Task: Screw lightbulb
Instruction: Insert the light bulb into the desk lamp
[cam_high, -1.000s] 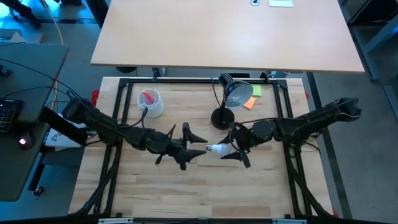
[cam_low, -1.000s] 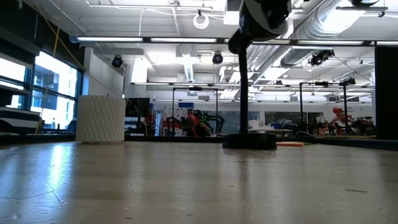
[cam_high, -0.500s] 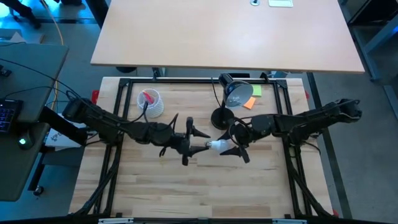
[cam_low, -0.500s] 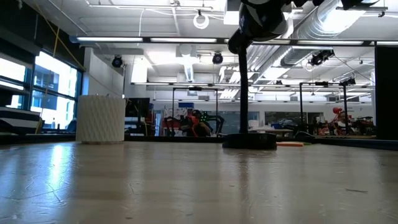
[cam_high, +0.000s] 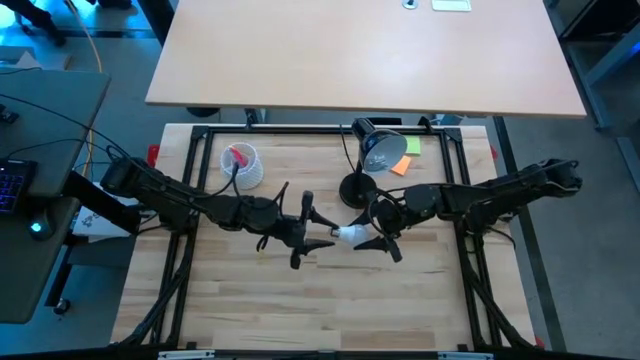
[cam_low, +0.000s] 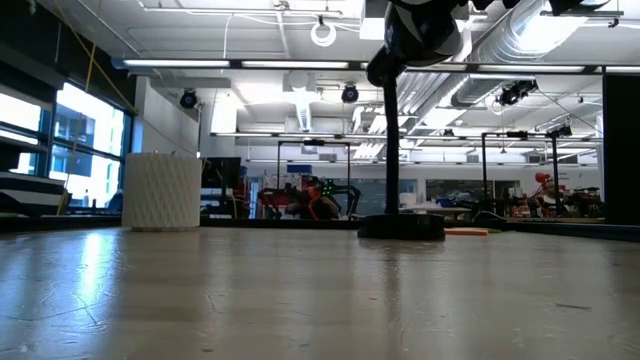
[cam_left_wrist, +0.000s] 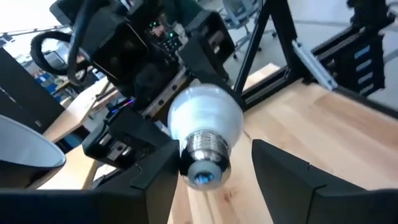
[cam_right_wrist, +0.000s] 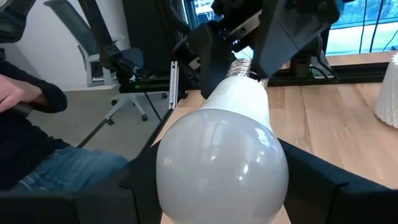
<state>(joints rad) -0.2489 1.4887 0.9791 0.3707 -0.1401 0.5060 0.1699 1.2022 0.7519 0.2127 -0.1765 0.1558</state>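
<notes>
At the centre of the high view, the right gripper (cam_high: 375, 240) has its fingers clamped on the lightbulb (cam_high: 347, 236) above the desk (cam_high: 300, 300). The left gripper (cam_high: 318, 238) straddles the bulb's screw base, fingers not yet touching. Farther up stands the lamp (cam_high: 362, 170).

No text, label, brand, number or sign can be read in any of the views. The lightbulb (cam_right_wrist: 224, 158) shows a plain frosted surface with no print visible, and the orange and green paper notes (cam_high: 404, 156) beside the desk lamp (cam_high: 372, 160) appear blank from above.
</notes>
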